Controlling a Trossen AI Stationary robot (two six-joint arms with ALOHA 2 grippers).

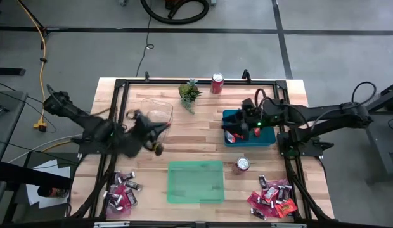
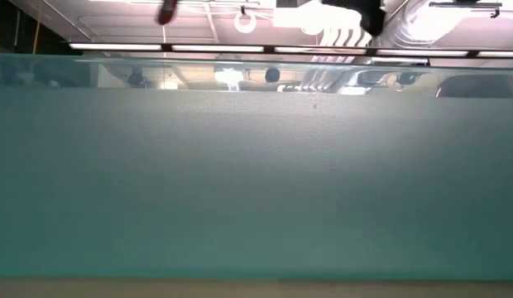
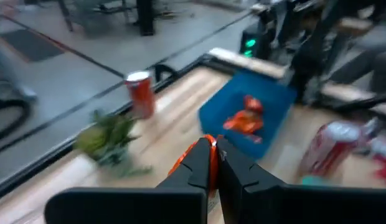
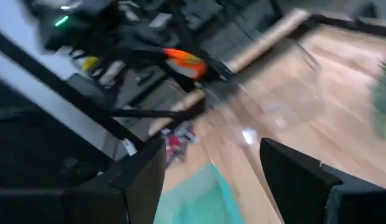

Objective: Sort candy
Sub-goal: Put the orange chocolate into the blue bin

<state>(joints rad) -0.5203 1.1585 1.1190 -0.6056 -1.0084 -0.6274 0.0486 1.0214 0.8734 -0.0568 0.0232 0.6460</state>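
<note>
Your left end effector (image 3: 213,163) is pinched tight on a bright red-orange packet (image 3: 192,158), carrying it above the bench (image 1: 196,142) left of centre, just near the clear tray (image 1: 157,109); in the high view the arm is blurred, so you cannot make out the packet there. Your right end effector (image 4: 211,165) has its fingers spread wide with nothing between them, and it sits over the blue tray (image 1: 267,135) on the right side of the bench. That blue tray holds a few red-orange packets (image 3: 244,119). Nearer to you, at the middle of the bench, lies the green tray (image 1: 195,182), and a red soda can (image 1: 242,165) stands just right of it. A second red soda can (image 1: 217,83) stands at the far edge, with the small green plant (image 1: 189,94) just left of it. The unsorted candy sits in two heaps at the near corners: the left pile (image 1: 122,190) of pink-red packets and dark bars, and the right pile (image 1: 272,196) with red packets and dark bars mixed. The low view is filled by the green tray's wall, so it shows you no candy.
</note>
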